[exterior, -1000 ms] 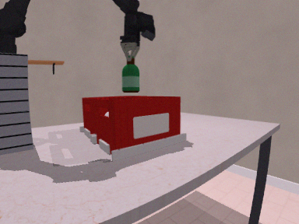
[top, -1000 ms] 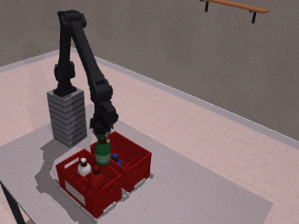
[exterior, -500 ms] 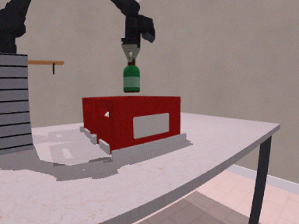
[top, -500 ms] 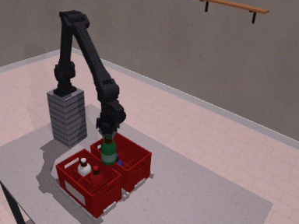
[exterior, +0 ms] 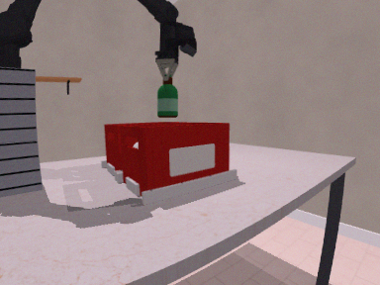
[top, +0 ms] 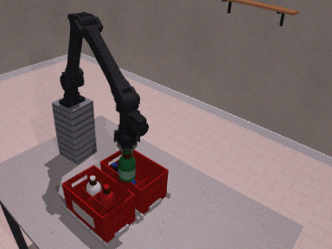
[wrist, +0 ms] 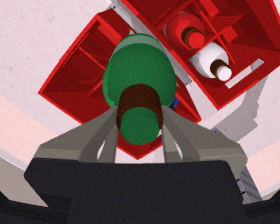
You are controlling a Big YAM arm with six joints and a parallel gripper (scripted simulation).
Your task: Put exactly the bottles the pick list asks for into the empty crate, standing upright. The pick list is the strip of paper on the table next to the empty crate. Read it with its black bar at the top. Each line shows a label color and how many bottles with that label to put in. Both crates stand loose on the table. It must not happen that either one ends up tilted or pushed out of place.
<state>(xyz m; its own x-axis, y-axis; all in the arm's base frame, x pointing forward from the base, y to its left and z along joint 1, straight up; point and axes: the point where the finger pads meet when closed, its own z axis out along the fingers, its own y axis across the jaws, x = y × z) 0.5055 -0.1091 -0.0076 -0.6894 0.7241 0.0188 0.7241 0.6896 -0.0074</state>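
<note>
My gripper (top: 126,148) is shut on the neck of a green-label bottle (top: 127,168) and holds it upright in the air, above the far red crate (top: 140,179). The gripper (exterior: 167,75) and the bottle (exterior: 167,100) also show in the exterior view, the bottle's base a little above the crate's rim (exterior: 168,125). In the wrist view the green bottle (wrist: 139,91) hangs between the fingers over the far crate (wrist: 94,66). Blue caps (top: 114,165) show inside that crate. The near crate (top: 97,201) holds a white-label bottle (top: 93,186) and a red-label bottle (top: 106,195). The pick list is not visible.
The arm's grey ribbed base (top: 74,129) stands behind the crates at the left. Both crates stand side by side, with grey strips (exterior: 190,187) along their feet. The table's edge (exterior: 297,198) and a leg (exterior: 331,228) are at the right. A wooden shelf (top: 253,3) hangs on the wall.
</note>
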